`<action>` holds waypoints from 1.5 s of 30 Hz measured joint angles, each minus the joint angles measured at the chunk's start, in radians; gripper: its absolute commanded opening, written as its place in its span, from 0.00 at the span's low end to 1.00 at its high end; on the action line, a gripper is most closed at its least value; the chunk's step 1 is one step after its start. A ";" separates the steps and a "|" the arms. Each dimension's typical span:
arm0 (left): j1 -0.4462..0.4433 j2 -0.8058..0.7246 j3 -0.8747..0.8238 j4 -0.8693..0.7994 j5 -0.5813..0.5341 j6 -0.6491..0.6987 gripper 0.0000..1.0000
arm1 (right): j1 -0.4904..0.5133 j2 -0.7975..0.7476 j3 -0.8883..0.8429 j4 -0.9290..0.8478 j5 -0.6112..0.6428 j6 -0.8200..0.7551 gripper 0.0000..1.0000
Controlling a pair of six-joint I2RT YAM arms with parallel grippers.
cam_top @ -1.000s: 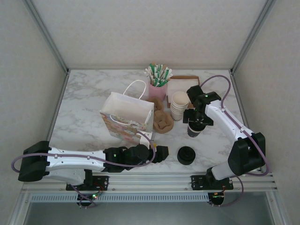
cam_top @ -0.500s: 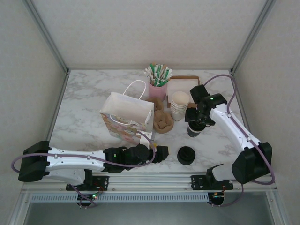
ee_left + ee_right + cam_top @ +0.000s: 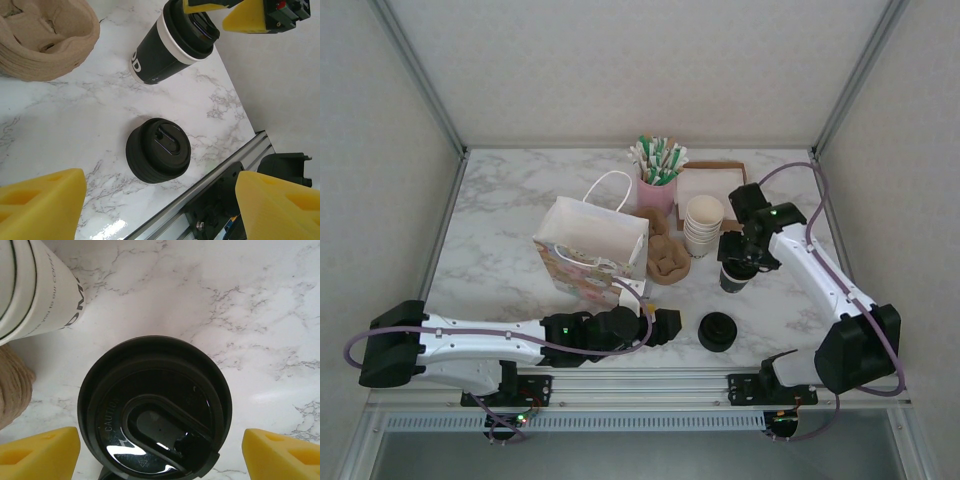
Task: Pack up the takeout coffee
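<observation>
Containers crowd the middle and far part of the table (image 3: 500, 215). A white gift bag (image 3: 588, 250) with cord handles stands open-topped left of centre; its inside cannot be made out. Behind it a pink cup (image 3: 657, 195) holds a bunch of green-and-white sticks (image 3: 658, 157). Beside that, a brown tray (image 3: 712, 164) holds something flat and white. A stack of cream cups (image 3: 703, 224) stands in front of the tray, with nested pulp cup carriers (image 3: 667, 262) to its left.

The takeout coffee (image 3: 732, 279) stands upright just right of the carriers and in front of the cup stack. It is dark-sleeved, with a cream band under its black lid (image 3: 155, 405). The right gripper (image 3: 740, 260) hangs directly over it, jaws spread to either side of the lid, not clamped on it. A stack of black lids (image 3: 718, 331) sits nearer the rail (image 3: 640, 385). The left gripper (image 3: 667, 326) lies low near the bag's front corner, jaws spread with nothing between them.

The table is white marble with grey veins, boxed in by pale walls (image 3: 650, 60) and aluminium posts (image 3: 420, 75).
</observation>
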 measured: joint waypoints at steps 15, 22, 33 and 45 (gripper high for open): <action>0.000 0.005 0.000 0.000 0.000 -0.005 0.79 | -0.002 0.001 -0.023 0.030 -0.037 0.000 0.75; 0.000 0.007 0.000 0.001 0.000 -0.017 0.79 | -0.002 0.001 -0.027 0.042 -0.055 0.000 0.72; 0.000 0.014 0.000 0.005 -0.001 -0.034 0.79 | 0.000 0.008 -0.034 0.049 -0.040 0.000 0.70; 0.000 0.025 0.000 -0.001 -0.004 -0.034 0.79 | 0.069 -0.024 -0.098 0.106 0.093 0.087 0.68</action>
